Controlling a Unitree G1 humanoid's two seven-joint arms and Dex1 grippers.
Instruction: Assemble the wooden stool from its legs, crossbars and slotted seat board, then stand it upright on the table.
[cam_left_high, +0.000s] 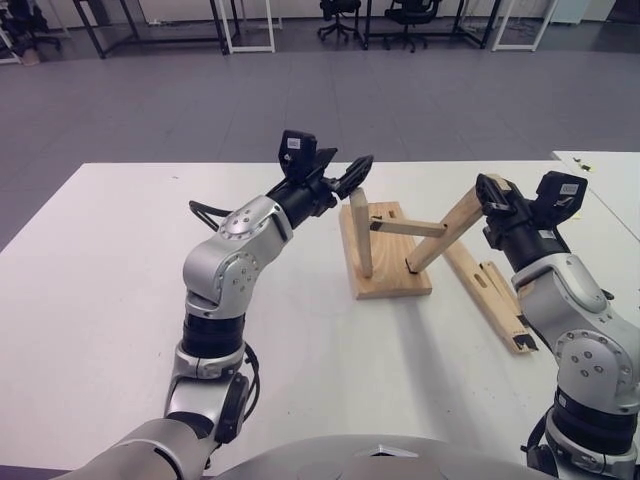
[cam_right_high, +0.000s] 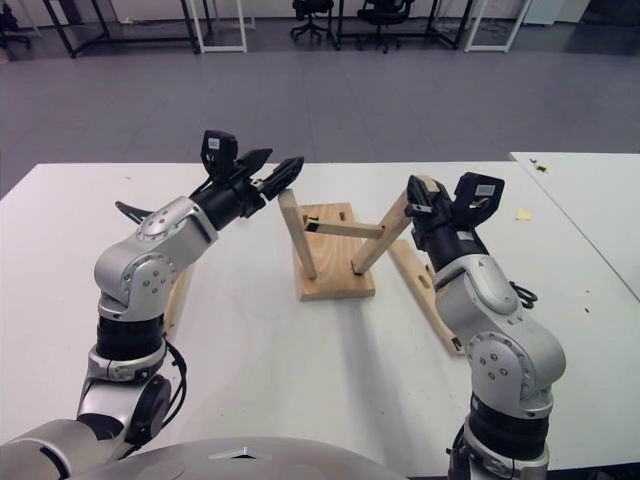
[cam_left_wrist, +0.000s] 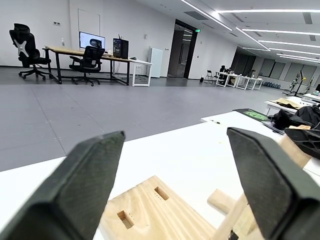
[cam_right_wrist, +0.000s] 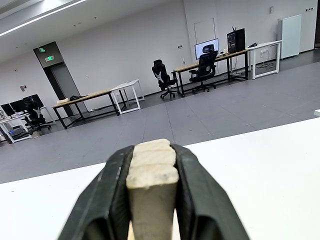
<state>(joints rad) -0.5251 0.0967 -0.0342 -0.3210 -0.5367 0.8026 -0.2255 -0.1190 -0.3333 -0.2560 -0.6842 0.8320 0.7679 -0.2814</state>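
Stool half built, with the first leg pair going into the board

On the white table (cam_left_high: 100, 300) the seat board (cam_left_high: 395, 285) lies flat at centre. A loose leg and a loose crossbar lie flat at its 3 o'clock, and another wooden piece (cam_right_high: 178, 295) at 9 o'clock is partly hidden under the left arm. Two legs rise from the board: the left leg (cam_left_high: 361, 240) near upright and the right leg (cam_left_high: 447, 232) leaning out toward 2 o'clock, with a crossbar (cam_left_high: 410, 228) joining them. The right gripper (cam_left_high: 492, 192) pinches the leaning leg's top end. The left gripper (cam_right_high: 284, 158) hovers spread wide at 11 o'clock, near the upright leg's top and touching nothing. Judging by the lean, this pair is not yet seated — the next move likely calls for swinging the right leg upright and pressing it down while the left gripper steadies its partner.
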